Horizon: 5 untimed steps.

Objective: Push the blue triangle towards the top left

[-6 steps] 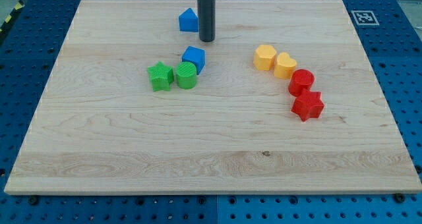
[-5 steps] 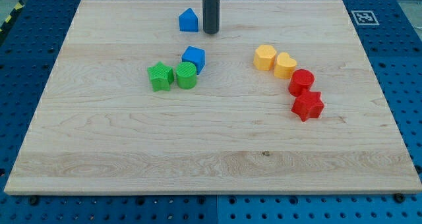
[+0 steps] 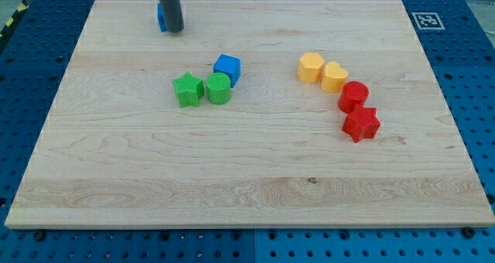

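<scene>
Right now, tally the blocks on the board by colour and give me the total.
Blue: 2, the blue triangle mostly hidden behind my tip, and the blue block
Green: 2, green star, green cylinder
Yellow: 2
Red: 2
Total: 8

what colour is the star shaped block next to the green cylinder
Green: the green star sits left of the green cylinder, clear in the camera view.
</scene>
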{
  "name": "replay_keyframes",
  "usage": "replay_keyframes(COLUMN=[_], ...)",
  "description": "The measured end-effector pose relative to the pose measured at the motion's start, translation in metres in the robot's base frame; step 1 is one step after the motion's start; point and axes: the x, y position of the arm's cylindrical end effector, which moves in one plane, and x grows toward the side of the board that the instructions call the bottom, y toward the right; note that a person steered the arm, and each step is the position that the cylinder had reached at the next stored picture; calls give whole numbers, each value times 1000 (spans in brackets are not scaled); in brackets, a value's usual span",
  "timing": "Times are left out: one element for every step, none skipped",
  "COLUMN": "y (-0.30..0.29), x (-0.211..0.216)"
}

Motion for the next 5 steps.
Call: replay_keyframes(y=[-12, -18, -24, -19, -19], x=[-8, -9, -9, -9, -9])
